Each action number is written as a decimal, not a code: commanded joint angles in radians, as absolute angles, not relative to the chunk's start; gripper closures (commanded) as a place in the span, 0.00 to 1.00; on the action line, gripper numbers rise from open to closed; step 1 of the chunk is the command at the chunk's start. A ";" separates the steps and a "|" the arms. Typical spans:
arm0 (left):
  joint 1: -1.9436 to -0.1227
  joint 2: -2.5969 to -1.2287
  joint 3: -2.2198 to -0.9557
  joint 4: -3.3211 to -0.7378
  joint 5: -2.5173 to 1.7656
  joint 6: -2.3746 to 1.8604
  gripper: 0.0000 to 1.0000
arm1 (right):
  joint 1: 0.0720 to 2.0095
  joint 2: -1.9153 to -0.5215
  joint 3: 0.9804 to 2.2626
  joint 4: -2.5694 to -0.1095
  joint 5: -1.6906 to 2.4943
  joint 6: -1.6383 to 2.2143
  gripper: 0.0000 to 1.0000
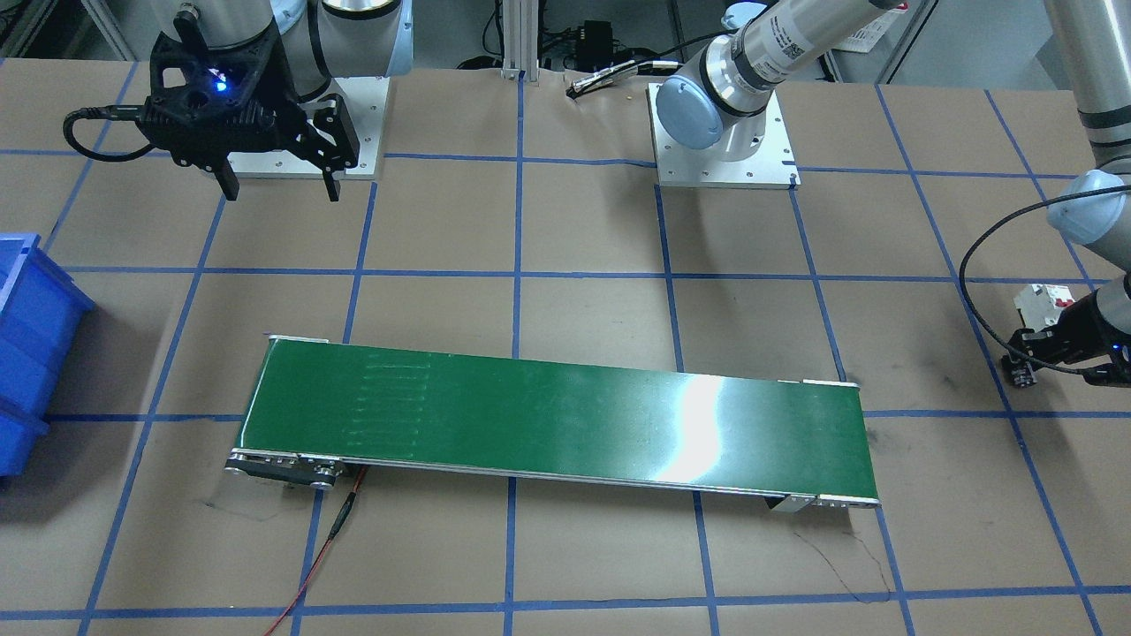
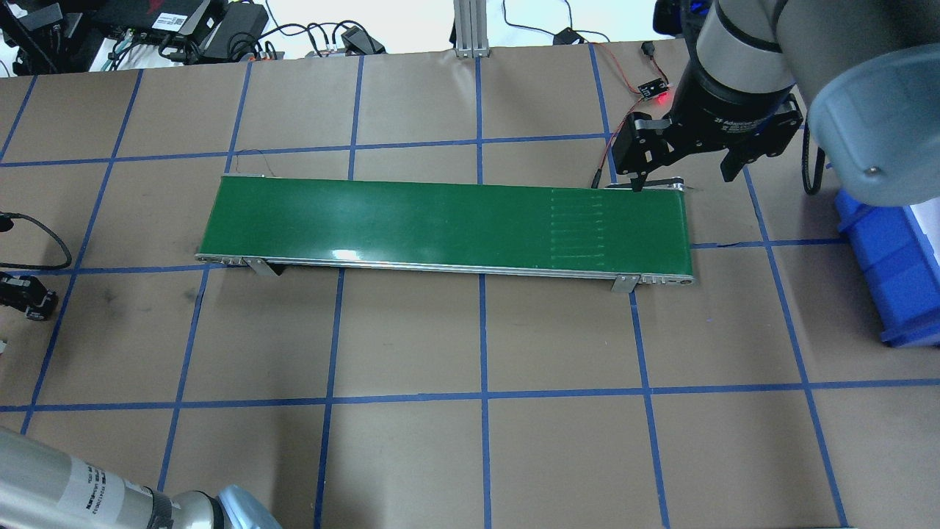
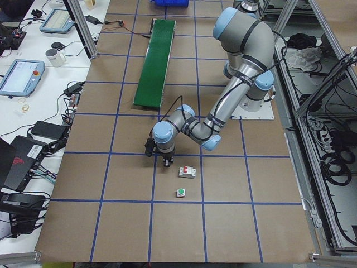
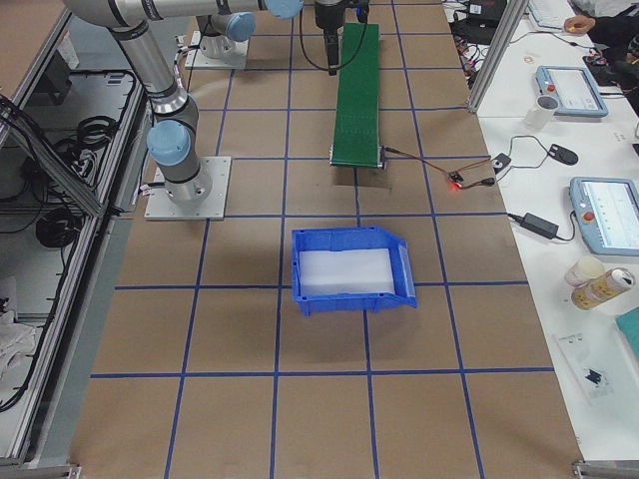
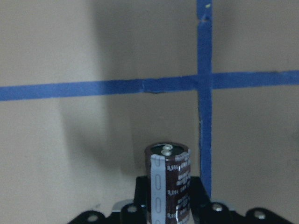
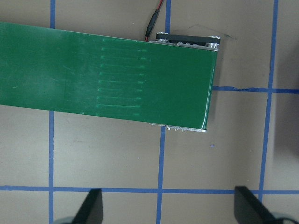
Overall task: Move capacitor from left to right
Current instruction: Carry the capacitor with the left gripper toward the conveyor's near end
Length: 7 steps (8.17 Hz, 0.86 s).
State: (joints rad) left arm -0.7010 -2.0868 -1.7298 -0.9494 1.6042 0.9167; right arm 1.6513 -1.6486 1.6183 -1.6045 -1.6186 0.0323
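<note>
Black and stubby, the cylindrical capacitor (image 5: 169, 182) with its grey side stripe and pale print sits between the left arm's fingers (image 5: 140, 191). They stand narrow and close against both of its sides, so I judge it gripped. Its silvery-topped end points away from the wrist, toward the brown paper-covered worktop (image 2: 411, 330) with its blue tape grid.

This grasp sits well beyond the left end of the long green conveyor belt (image 2: 440, 220), low over the worktop. Whether the part is lifted clear of the paper I cannot tell. Just beside it, farther still from the belt, lie a white circuit breaker with a red switch (image 3: 187, 172) and a small green-capped push button (image 3: 181, 192), both untouched.

The right arm's fingers (image 6: 91, 207) are spread wide and hold nothing. They hover near the belt's right end, on its side nearer the robot. A blue plastic bin (image 2: 888, 264) with a white liner stands past that same end.

The step in hand looks like the pick-up at the left: the part is taken but nothing has travelled yet. Next, the left arm would need to rise enough to clear the breaker and button. It would then swing toward the belt's left end and set the cylinder down gently on the green surface. Round and short, it could roll or tip if released tilted, so a low, steady release is called for. The right arm appears placed to receive it at the far end.
</note>
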 commanded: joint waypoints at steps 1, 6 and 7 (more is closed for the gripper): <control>-0.701 -2.094 -1.729 -0.953 1.601 0.920 0.63 | 1.651 -1.649 1.618 -1.605 -1.620 0.032 0.00; -0.762 -1.924 -1.707 -1.170 1.598 0.811 0.91 | 1.651 -1.649 1.617 -1.605 -1.621 0.032 0.00; -0.846 -1.883 -1.707 -1.204 1.598 0.746 0.91 | 1.651 -1.648 1.618 -1.605 -1.620 0.034 0.00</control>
